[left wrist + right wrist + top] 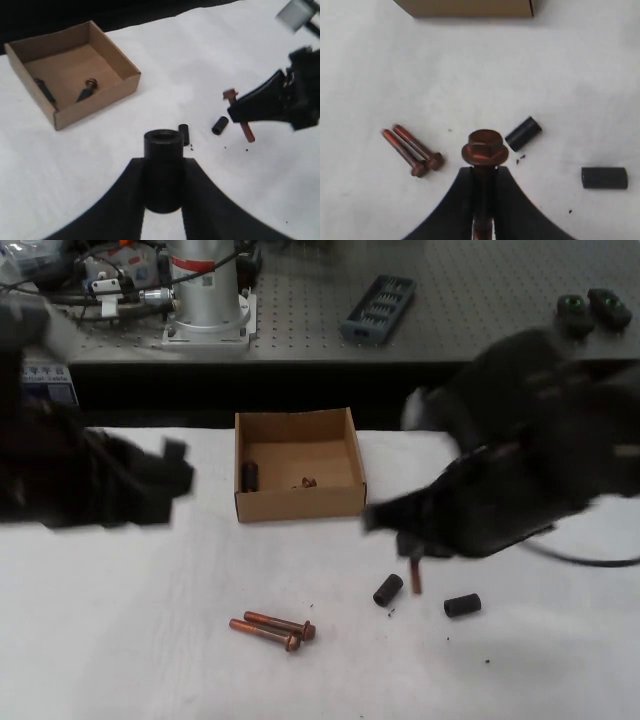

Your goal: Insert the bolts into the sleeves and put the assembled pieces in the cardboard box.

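My left gripper (pixel 162 167) is shut on an upright black sleeve (pixel 162 150), held above the white cloth. My right gripper (pixel 484 172) is shut on a copper bolt (pixel 484 149), head towards the camera; from the left wrist the same bolt (pixel 244 125) hangs in that gripper. The cardboard box (pixel 300 503) stands at the middle back, with two assembled pieces (pixel 44 90) (pixel 86 90) inside. Two loose bolts (pixel 272 628) lie side by side in front of it. Two loose sleeves (pixel 388 589) (pixel 462 604) lie below the right gripper (pixel 412 555).
The left arm (pixel 100 485) is at the bench's left side, the right arm (pixel 520 490) at the right. White cloth (pixel 150 640) covers the bench. Behind it is a perforated metal table with a blue rack (pixel 378 306) and a metal post (pixel 205 285).
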Controlling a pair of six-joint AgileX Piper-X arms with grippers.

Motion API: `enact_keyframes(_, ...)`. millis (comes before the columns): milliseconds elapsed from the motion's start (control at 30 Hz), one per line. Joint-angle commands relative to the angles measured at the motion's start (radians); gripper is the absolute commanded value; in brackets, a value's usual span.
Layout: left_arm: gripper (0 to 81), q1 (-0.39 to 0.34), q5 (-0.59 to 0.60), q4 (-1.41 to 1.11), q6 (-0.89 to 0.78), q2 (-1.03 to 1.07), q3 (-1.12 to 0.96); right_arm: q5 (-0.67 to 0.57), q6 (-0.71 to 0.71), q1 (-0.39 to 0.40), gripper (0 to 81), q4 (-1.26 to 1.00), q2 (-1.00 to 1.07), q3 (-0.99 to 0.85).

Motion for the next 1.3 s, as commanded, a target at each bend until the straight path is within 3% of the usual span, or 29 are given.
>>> enact_keyframes(0,0.6,-0.06,0.026,-0.189,-0.041,-0.007,0.09,-0.079,-0.034,-0.017,6.1,-0.083,-0.076,0.05)
enact_keyframes(233,0.6,-0.261,0.001,-0.468,-0.139,0.085,0.193,-0.312,-0.033,-0.071,6.1,-0.277,-0.267,0.203)
enact_keyframes(333,0.6,-0.305,-0.001,-0.538,-0.203,0.149,0.193,-0.38,-0.037,-0.094,6.1,-0.285,-0.312,0.234)
enact_keyframes(733,0.6,-0.357,0.066,-0.608,-0.318,0.257,0.193,-0.619,-0.042,-0.145,6.1,-0.349,-0.378,0.346)
enact_keyframes(933,0.6,-0.38,0.167,-0.63,-0.318,0.257,0.193,-0.623,-0.029,-0.145,6.1,-0.389,-0.378,0.363)
enact_keyframes(1267,0.6,-0.411,0.233,-0.63,-0.337,0.257,0.193,-0.623,-0.029,-0.145,6.1,-0.389,-0.378,0.363)
